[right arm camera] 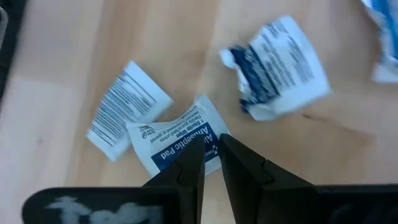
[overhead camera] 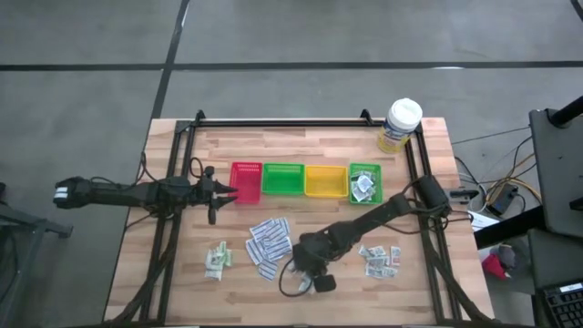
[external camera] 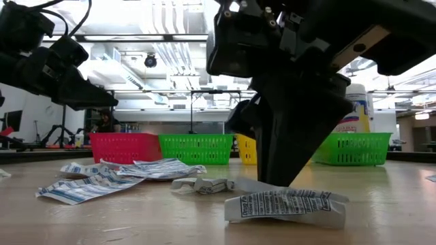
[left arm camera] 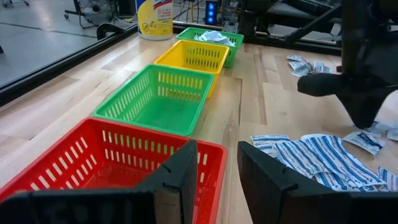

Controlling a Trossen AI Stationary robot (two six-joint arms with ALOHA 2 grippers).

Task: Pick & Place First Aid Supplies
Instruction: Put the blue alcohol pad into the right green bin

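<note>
Near the bench's [overhead camera: 428, 137] front edge, the right gripper [right arm camera: 210, 147] stands tips-down on a small white-and-blue antiseptic wipe packet [right arm camera: 177, 140], jaws nearly together, not yet gripping its edge; the packet lies flat, long axis diagonal. Beside it lie a barcode-printed white packet [right arm camera: 124, 109] and a crumpled packet [right arm camera: 277, 68]. Left gripper [left arm camera: 214, 163] hovers, jaws apart, by the red plastic basket [left arm camera: 118, 158].

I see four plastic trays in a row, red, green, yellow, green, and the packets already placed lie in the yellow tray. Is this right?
Not quite. The row is as you say, but the yellow plastic tray holds nothing; the placed paper packets lie in the green plastic tray at the row's end, nearest the white-lidded tub. The high view shows it.
</note>
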